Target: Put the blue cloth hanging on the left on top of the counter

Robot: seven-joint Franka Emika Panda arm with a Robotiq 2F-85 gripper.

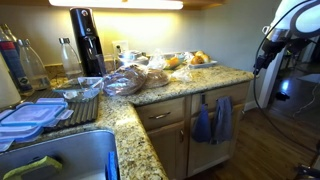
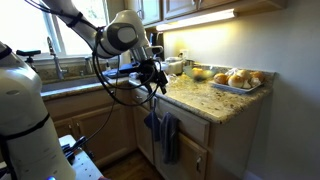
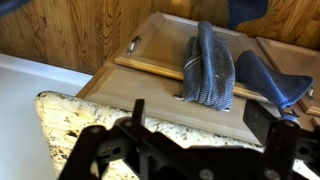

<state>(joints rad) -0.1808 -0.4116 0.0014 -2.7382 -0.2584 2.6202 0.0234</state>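
- Blue cloth (image 1: pixel 203 124), a soft, saturated dish towel, hangs below the speckled granite counter (image 1: pixel 210 76) in an exterior view.
- In an exterior view, my gripper (image 2: pixel 155 82) hovers just above it.
- Wrist view: jaws spread, empty; blue cloth (image 3: pixel 272 80) lies off to one side. I judge this the approach; next, sidestep, descend, pinch.

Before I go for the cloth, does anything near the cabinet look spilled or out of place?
Nothing stands out. The blue cloth and the paler cloth both hang from the cabinet front below the counter. The gripper is open above them, empty.
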